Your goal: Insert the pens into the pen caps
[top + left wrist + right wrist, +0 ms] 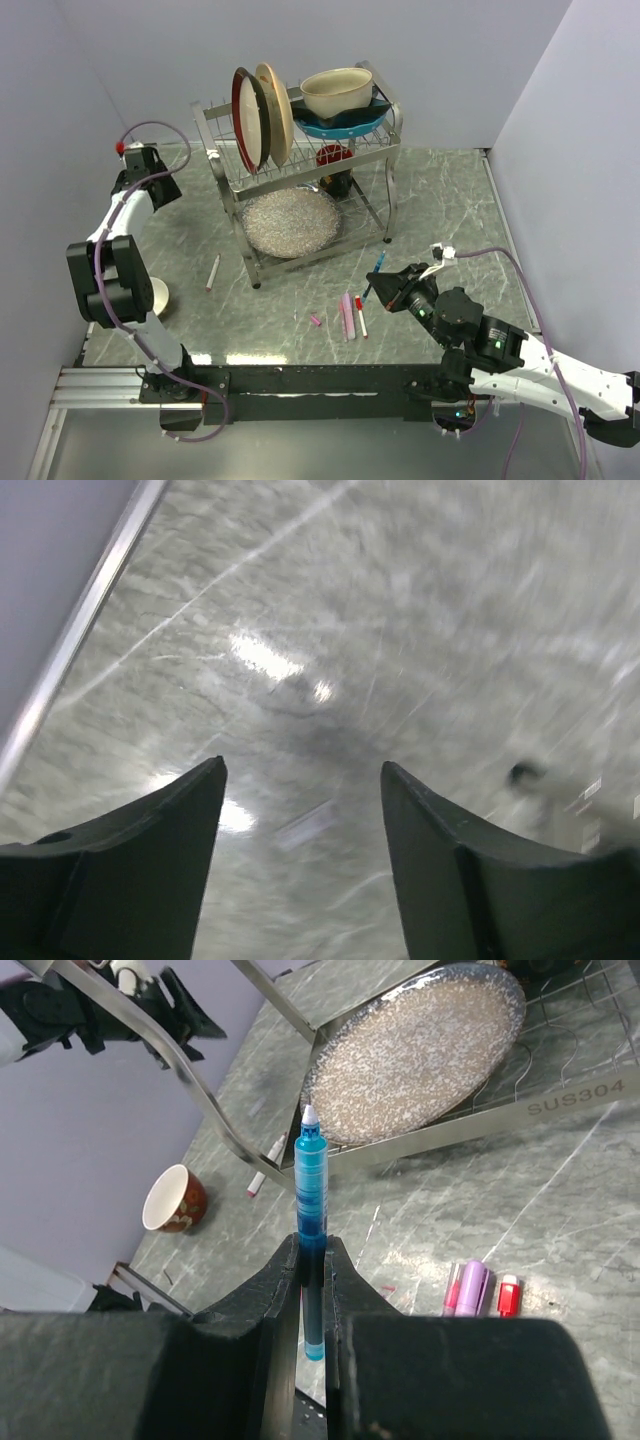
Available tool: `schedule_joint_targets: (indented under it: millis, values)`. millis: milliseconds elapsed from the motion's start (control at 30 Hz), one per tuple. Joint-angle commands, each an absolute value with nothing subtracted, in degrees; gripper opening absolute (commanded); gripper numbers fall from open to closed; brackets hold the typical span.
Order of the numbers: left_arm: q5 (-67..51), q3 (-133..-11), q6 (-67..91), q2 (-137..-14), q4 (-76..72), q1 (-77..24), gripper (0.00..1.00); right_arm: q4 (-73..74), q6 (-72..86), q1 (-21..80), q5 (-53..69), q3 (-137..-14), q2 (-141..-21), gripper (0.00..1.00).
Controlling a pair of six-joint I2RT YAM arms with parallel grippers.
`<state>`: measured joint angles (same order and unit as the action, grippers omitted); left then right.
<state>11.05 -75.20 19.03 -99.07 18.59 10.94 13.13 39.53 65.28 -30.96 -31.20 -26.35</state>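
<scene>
Right gripper (312, 1260) clamped on the blue pen (311, 1185), white tip pointing away from my wrist. Pink pen (347, 315) and small pink cap (315, 321) lie apart on the bench (560, 1190). Left gripper (300, 780) spread wide, holding nothing.

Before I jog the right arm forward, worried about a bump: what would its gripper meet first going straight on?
Likely the dish rack's lower rail: the blue pen shut in the right gripper aims at it, the speckled plate just beyond. Depth is unclear; the table might come first.
</scene>
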Motion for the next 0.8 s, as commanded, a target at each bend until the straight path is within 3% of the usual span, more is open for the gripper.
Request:
schedule_joint_targets:
  millis: [0, 300, 767]
  values:
    - [1.3, -75.9, 0.8, -102.1, 21.8, 12.0, 0.61, 12.8, 38.0, 65.4, -33.4, -35.3, -26.6, 0.0]
    - [-9.3, -71.3, -2.0, -101.9, 21.4, 12.2, 0.55, 13.6, 38.2, 65.4, -33.2, -35.8, -27.2, 0.0]
    - [-4.4, -72.9, -3.2, -107.6, 25.5, 11.5, 0.49, 13.0, 38.7, 65.3, -33.2, -36.6, -27.9, 0.0]
